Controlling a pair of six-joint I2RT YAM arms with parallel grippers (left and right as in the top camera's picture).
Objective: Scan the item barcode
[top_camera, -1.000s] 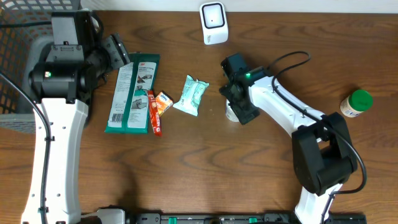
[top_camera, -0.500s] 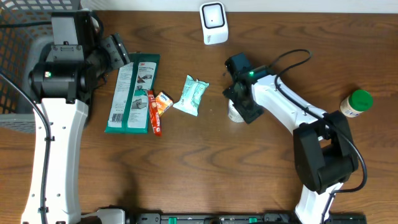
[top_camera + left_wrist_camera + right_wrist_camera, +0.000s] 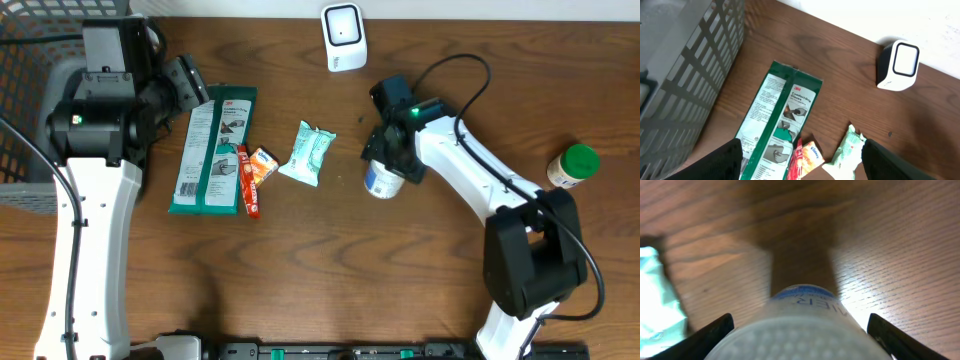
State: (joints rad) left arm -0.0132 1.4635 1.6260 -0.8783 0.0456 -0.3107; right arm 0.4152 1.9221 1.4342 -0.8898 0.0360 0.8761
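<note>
A white bottle with blue print [image 3: 382,181] leans on the table right of centre. My right gripper [image 3: 391,157] is closing on its top. In the right wrist view the bottle's ribbed white lid [image 3: 790,335] fills the space inside that gripper [image 3: 799,341], with the two dark fingers against its sides. The white barcode scanner [image 3: 343,37] stands at the table's far edge, well beyond the bottle. High over the left of the table my left gripper [image 3: 190,85] hangs open with nothing in it. The left wrist view shows the scanner [image 3: 897,65] too.
A long green glove package [image 3: 212,150], a red sachet [image 3: 247,184], a small orange tissue pack [image 3: 263,163] and a pale green wipes pack [image 3: 309,153] lie left of centre. A green-lidded jar [image 3: 573,166] stands at the right. A grey mesh basket [image 3: 25,90] sits at the far left.
The right gripper has narrowed onto the bottle's top and shifted up and right, and the bottle now leans with more of its side showing. The left arm has stayed still.
</note>
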